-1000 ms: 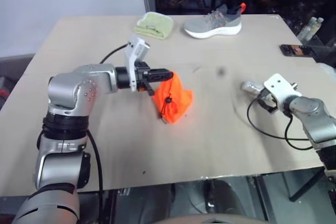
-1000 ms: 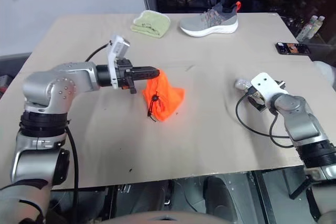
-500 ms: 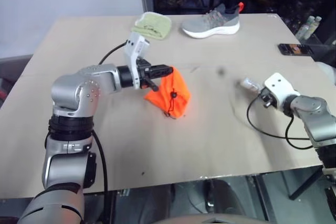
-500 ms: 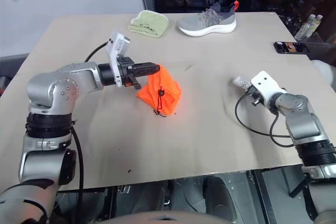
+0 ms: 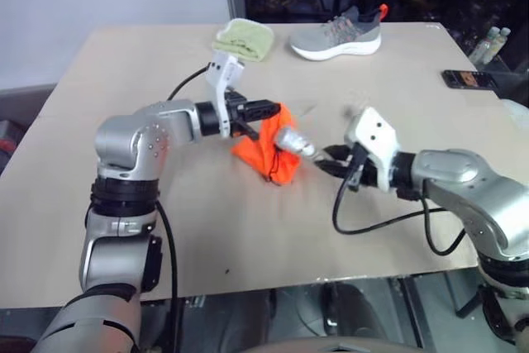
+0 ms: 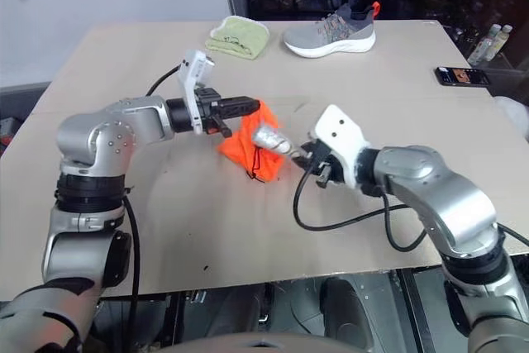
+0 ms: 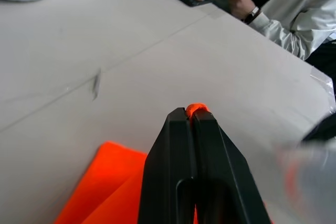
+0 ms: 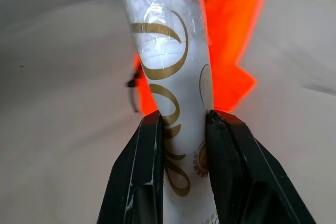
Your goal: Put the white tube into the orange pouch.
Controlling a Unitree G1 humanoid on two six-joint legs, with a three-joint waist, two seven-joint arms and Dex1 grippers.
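Tube (image 5: 295, 141) just right of pouch (image 5: 269, 155), not touching

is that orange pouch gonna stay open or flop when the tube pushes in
Likely floppy: the orange pouch hangs crumpled from the left gripper, pinched at one edge. It probably gives way when the white tube pushes in, so the mouth may collapse.

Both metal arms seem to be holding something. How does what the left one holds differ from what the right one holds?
The left gripper pinches the orange pouch, bright soft fabric that hangs crumpled from its top edge. The right gripper clamps the white tube, slim and glossy with gold lettering, which keeps its shape and points at the pouch. The pouch is much the wider of the two. Both are held above the table, each in shut fingers.
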